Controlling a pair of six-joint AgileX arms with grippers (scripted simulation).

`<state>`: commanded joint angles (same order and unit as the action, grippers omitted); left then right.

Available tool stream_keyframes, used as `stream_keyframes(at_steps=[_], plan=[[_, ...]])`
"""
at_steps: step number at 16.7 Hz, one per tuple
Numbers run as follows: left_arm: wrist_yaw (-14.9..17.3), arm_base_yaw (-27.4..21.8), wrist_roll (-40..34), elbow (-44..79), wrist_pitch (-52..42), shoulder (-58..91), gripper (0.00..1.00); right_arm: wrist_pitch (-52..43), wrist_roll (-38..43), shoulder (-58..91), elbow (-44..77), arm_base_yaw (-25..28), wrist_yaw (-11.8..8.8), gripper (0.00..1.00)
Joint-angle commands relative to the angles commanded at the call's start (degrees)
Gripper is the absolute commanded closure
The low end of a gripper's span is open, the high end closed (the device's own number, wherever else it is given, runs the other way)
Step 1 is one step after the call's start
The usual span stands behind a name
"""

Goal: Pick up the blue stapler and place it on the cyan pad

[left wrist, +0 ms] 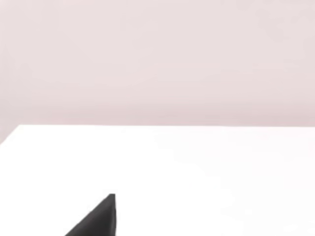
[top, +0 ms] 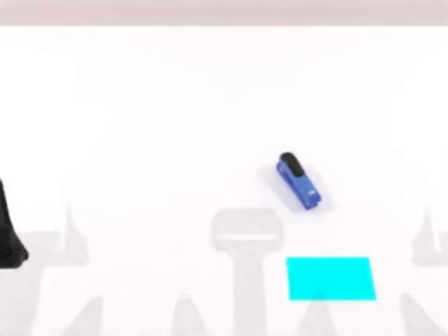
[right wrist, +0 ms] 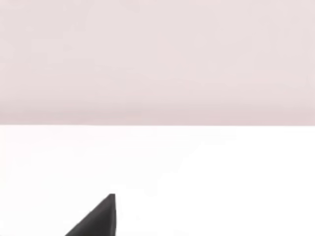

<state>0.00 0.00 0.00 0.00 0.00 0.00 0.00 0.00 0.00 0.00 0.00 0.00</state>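
Observation:
The blue stapler [top: 299, 180] lies flat on the white table, right of the middle, its black cap toward the far side. The cyan pad [top: 330, 278] lies nearer the front edge, just below and slightly right of the stapler, with nothing on it. My left arm [top: 8, 238] is parked at the table's left edge, far from both. In the left wrist view one dark finger [left wrist: 101, 221] shows, with nothing against it. My right arm is out of the top view; its wrist view shows one dark finger [right wrist: 101, 221] over bare table. Neither wrist view shows the stapler or the pad.
The white table [top: 175, 126] ends at a pale pink wall [top: 224, 10] along the far side. Faint grey shadows [top: 246, 238] fall across the front strip of the table.

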Motion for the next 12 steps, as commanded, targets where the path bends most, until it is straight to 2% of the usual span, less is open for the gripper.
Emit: stream_keyframes(at_steps=[6, 12], plan=[[0.00, 0.00, 0.00, 0.00, 0.00, 0.00, 0.00, -4.32, 0.18, 5.85, 5.85, 1.78, -0.16, 0.00], [0.00, 0.00, 0.00, 0.00, 0.00, 0.00, 0.00, -20.90, 0.72, 32.23, 31.38, 7.77, 0.05, 0.00]])
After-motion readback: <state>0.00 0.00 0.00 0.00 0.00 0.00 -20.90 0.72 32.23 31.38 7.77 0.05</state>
